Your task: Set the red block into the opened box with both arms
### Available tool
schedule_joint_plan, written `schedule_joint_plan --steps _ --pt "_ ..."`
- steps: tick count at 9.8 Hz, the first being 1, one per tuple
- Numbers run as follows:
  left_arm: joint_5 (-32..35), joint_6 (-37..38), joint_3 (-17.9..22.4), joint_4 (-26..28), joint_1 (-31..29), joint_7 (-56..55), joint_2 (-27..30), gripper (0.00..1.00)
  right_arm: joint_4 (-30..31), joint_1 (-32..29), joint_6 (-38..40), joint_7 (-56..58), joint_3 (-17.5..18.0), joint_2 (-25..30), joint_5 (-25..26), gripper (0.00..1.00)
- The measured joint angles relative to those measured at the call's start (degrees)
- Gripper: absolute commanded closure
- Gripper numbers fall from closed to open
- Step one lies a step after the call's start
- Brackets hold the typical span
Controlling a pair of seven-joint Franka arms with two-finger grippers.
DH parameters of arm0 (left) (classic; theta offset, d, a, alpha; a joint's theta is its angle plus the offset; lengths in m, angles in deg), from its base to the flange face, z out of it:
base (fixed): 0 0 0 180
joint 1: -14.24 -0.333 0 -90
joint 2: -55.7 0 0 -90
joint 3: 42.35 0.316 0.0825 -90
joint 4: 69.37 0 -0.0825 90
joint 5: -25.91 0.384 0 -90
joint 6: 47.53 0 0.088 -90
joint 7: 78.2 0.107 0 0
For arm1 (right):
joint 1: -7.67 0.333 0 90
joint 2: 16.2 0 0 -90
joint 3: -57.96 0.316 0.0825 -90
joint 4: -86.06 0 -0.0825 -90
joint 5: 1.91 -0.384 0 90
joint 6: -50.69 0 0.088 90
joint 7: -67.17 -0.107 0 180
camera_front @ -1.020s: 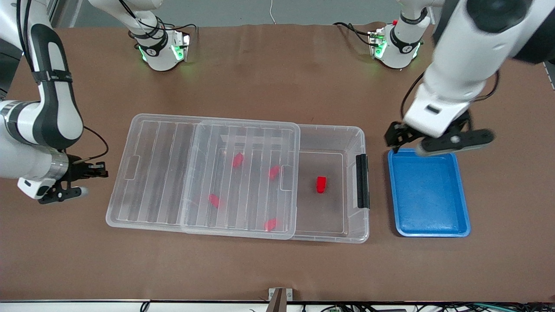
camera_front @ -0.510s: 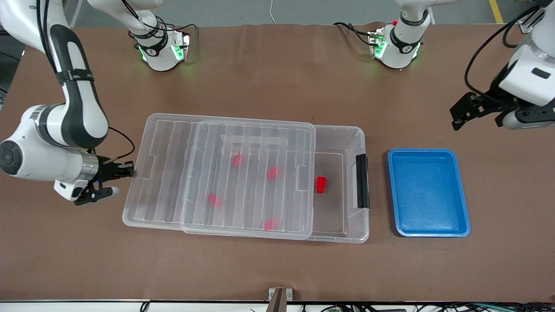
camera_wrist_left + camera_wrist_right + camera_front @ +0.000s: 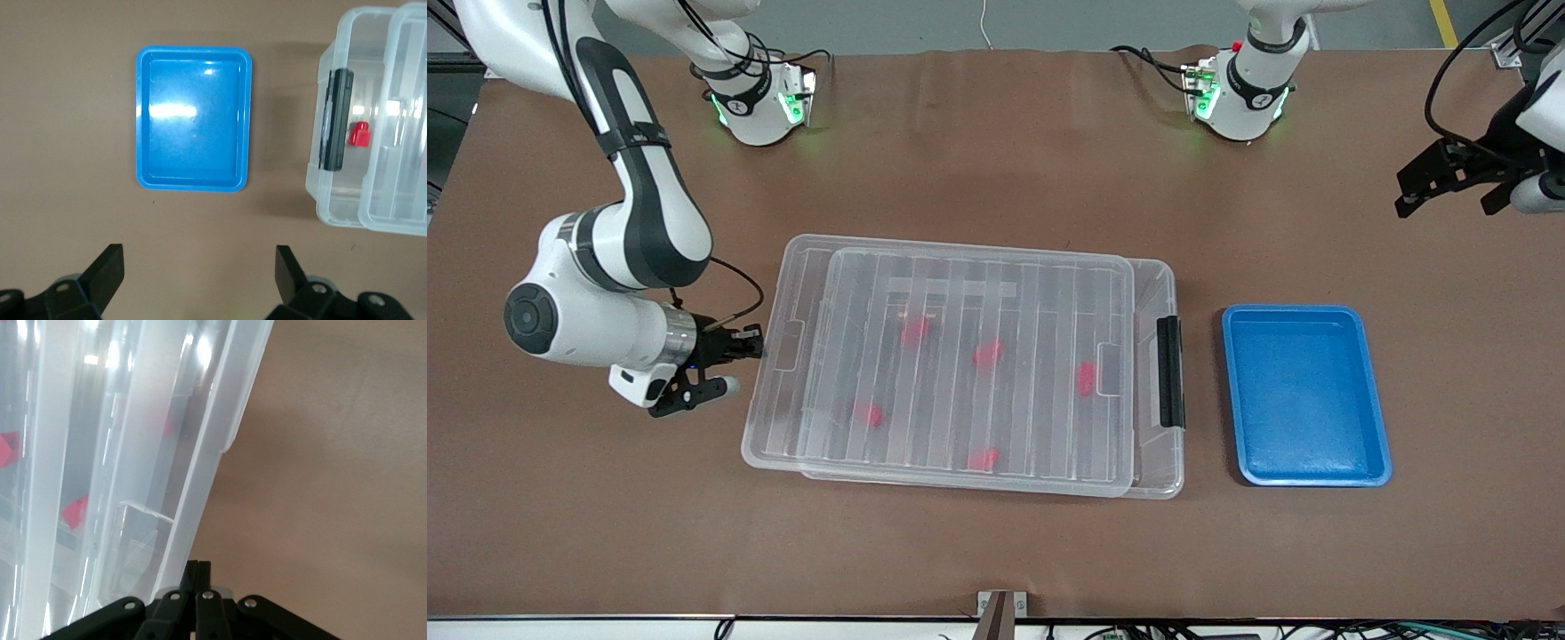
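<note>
High front camera facing both bases, left wrist view overhead, right wrist view close against box (image 3: 120,473), box shared.

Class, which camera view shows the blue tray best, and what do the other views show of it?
The left wrist view shows the blue tray best: looking straight down, whole, large and empty. The front view also shows it whole, smaller, beside the box's black handle. The right wrist view shows none of it.
</note>
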Motion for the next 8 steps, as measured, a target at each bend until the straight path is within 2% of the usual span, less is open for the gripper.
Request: schedule_joint_plan --steps 3,4,5,6,7,8 --pt "0.0 1.28 2.25 0.33 3.1 0.53 0.56 0.0 -0.06 0.46 -0.1 -0.18 0.1 -0.47 -0.16 1.0" --pt "0.0 1.66 3.54 0.33 4.49 0.52 0.57 0.0 -0.07 0.71 -0.36 -0.55 0.24 -0.48 -0.17 0.97" --pt "0.0 1.99 3.99 0.33 4.95 0.52 0.57 0.0 -0.21 0.86 -0.51 -1.65 0.35 -0.5 -0.17 0.59" --pt "0.0 2.2 4.03 0.33 5.01 0.52 0.57 0.0 -0.94 0.8 -0.36 -4.51 0.24 -0.48 -0.12 0.01" --pt "0.0 2.32 4.03 0.33 5.05 0.52 0.57 0.0 -2.68 0.31 0.97 -8.14 -0.13 -0.18 1.04 0.0" --pt "0.0 2.39 4.03 0.35 5.09 0.52 0.57 0.0 -5.15 -1.27 3.61 -10.14 -0.44 1.09 4.49 0.0"
